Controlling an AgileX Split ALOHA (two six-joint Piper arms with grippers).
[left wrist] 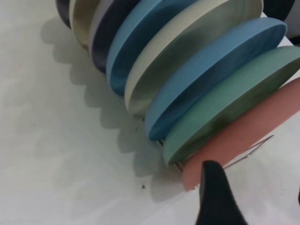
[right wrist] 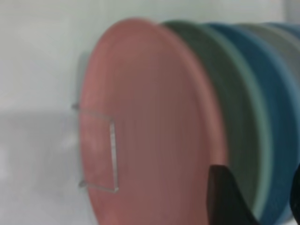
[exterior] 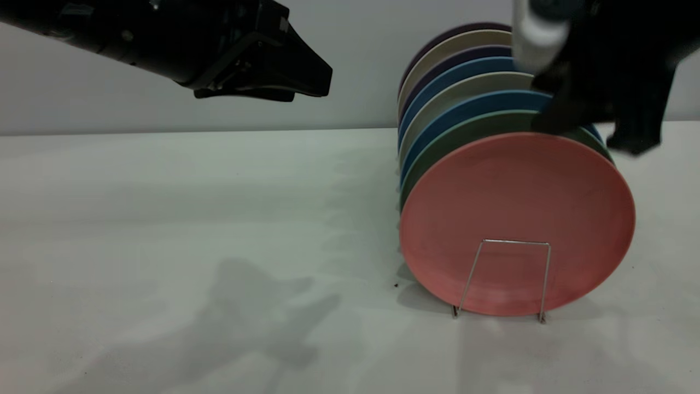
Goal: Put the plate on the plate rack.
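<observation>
Plate (exterior: 517, 219) stands on edge in the front slot of the plate rack (exterior: 506, 273), nearest the ext. camera, leaning back vs the teal-green plate (exterior: 470, 134) right behind it. Right pincer (exterior: 593, 134) hangs just above the plate's top rim, twd its right side; fingers spread, one dark finger (exterior: 552, 117) behind the rim over the green plate, the other (exterior: 634, 139) out past the rim's upper right. Can't tell if either finger touches the plate; nothing looks pinched.

Plate is round, matte salmon-pink, shallow raised rim, face plain. One upright wire loop of the rack crosses its lower front; two wire feet sit on the worktop (exterior: 191, 246) below. In the right wrist view the pink plate (right wrist: 150, 131) fills the middle left of the frame w/ the loop (right wrist: 101, 150) in front of it and a dark fingertip (right wrist: 225, 197) at its edge.

Behind it, a row of same-size plates fills the rack: teal-green, blue plate (exterior: 476, 106), pale grey-green, another blue, dark purple, cream, dark one at the back. Left wrist view shows the same row edge-on, pink plate (left wrist: 243, 136) at the near end.

Left pincer (exterior: 322, 79) is up in the air at upper left, well apart from the rack, holding nothing; its fingers stand partly open.
</observation>
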